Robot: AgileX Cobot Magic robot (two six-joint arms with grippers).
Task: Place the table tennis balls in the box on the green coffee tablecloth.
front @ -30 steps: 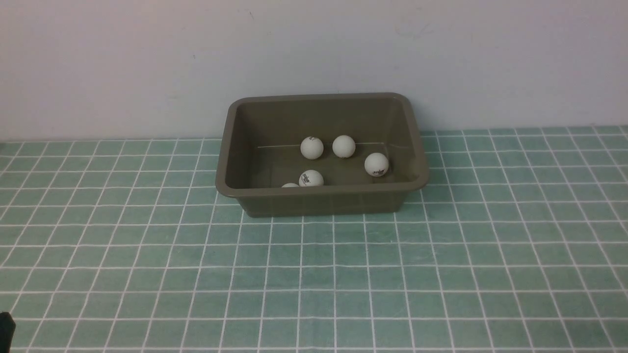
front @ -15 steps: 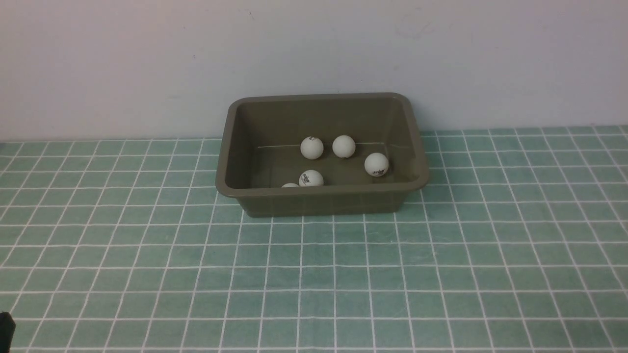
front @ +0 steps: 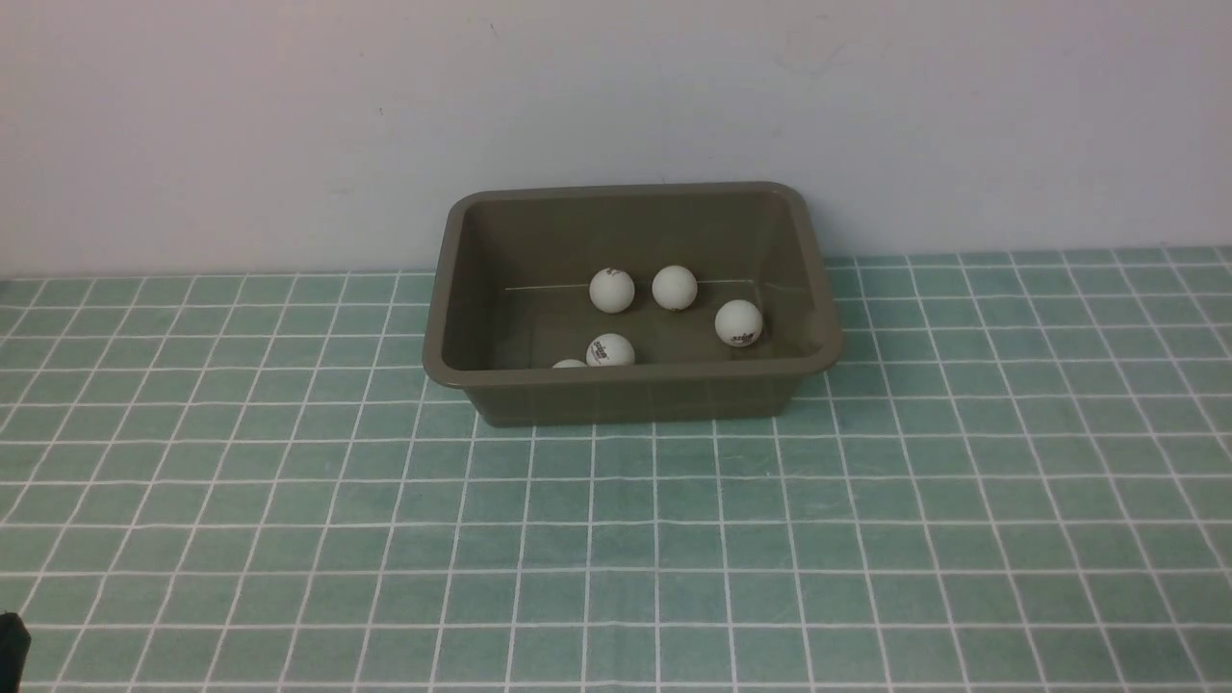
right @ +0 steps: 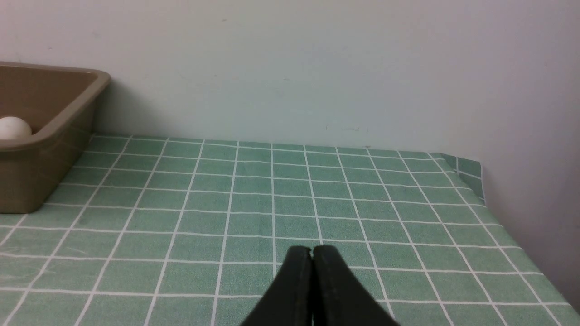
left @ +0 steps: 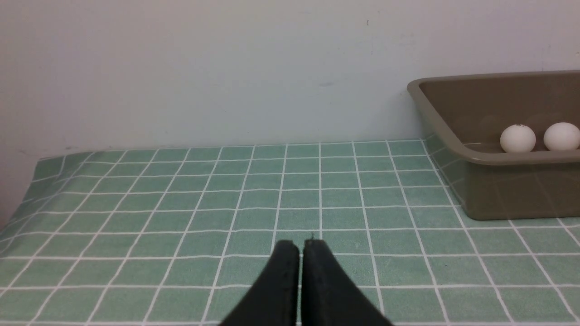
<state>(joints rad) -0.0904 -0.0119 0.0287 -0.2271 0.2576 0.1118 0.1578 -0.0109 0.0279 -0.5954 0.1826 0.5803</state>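
A: Where the front view looks across the desk, what lies on it?

B: A wide teal-green cloth with a grid of thin white lines (front: pixel 616 539) covers it. Toward the far edge, near a plain pale wall (front: pixel 289 125), stands an olive-brown rectangular plastic tub with rounded corners and a rolled rim (front: pixel 630 383). Five small matte white balls lie on its floor: two side by side toward the back (front: pixel 612 290) (front: pixel 675 287), one toward the robot's right with a dark logo (front: pixel 738 322), one with a logo near the front wall (front: pixel 610 350), and one mostly hidden behind the front rim (front: pixel 569 364). Neither end effector can be made out in this view; only a small dark shape sits at the lower left corner.

A: And the left wrist view?

B: The left end effector (left: pixel 301 246) hangs over bare cloth (left: pixel 181 203), its two black fingers pressed together and empty. The tub (left: pixel 498 190) stands well apart from it, with two balls showing above the rim (left: pixel 517 138) (left: pixel 561 136).

A: The right wrist view?

B: The right end effector (right: pixel 311 253) is closed too, fingers touching, holding nothing, above the cloth (right: pixel 317 194). One corner of the tub (right: pixel 41 176) shows, with part of one ball inside (right: pixel 13 127). The cloth's far corner hangs over the desk edge beside the wall.
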